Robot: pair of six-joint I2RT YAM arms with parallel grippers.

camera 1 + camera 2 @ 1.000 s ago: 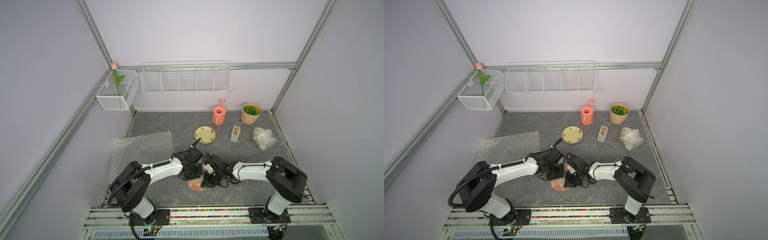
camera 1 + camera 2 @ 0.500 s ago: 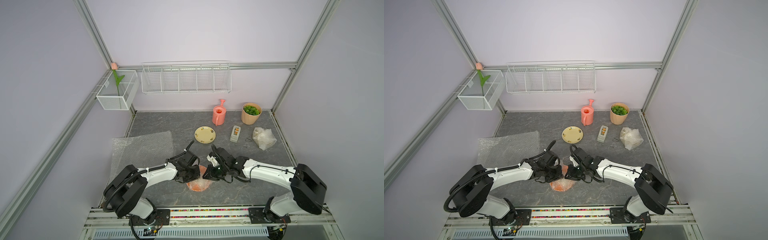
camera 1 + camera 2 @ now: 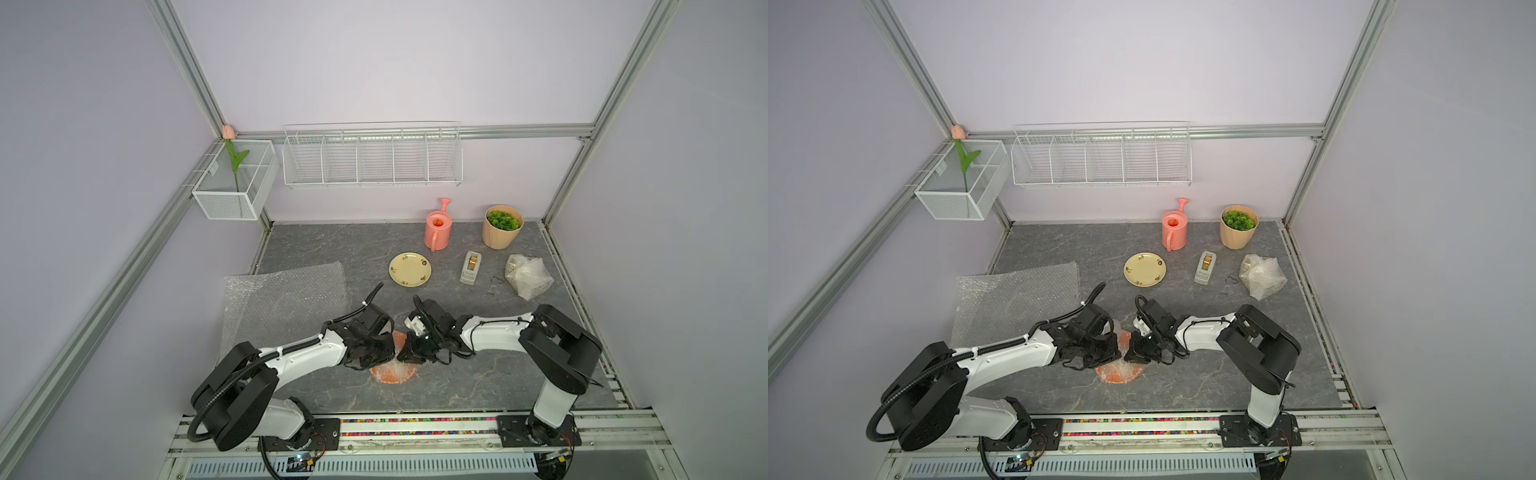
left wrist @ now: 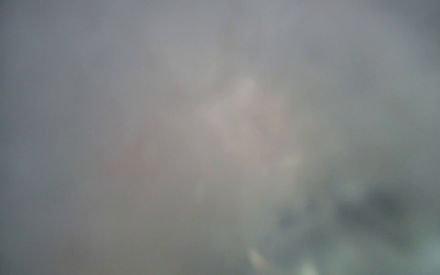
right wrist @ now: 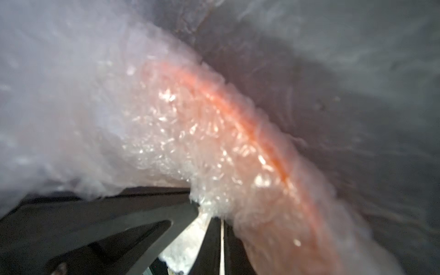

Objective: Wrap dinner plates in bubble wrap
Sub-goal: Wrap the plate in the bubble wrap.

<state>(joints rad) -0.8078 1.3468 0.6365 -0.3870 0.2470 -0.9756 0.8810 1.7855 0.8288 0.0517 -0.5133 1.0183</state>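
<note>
An orange plate [image 3: 392, 374] lies near the front edge, covered in crinkled bubble wrap [image 5: 166, 133]. Both grippers press in on it from above. My left gripper [image 3: 382, 357] is at its left side; its jaws are hidden and its wrist view is a grey blur. My right gripper [image 3: 406, 354] is at the plate's right side. In the right wrist view the right gripper [image 5: 204, 214] is shut with a fold of wrap pinched between its fingers, and the plate's orange rim [image 5: 262, 128] shows through the plastic. A yellow plate [image 3: 410, 269] lies bare further back. A flat bubble wrap sheet [image 3: 286, 299] lies at the left.
A crumpled wrapped bundle [image 3: 528, 276] sits at the right, a tape dispenser [image 3: 471, 267] beside it. A pink watering can [image 3: 437, 226] and a plant pot [image 3: 501, 226] stand at the back wall. Wire baskets [image 3: 372, 160] hang above.
The right arm stretched out half a second ago and has folded back, its gripper again at the wrapped orange plate's right edge. The left gripper has stayed at the plate.
</note>
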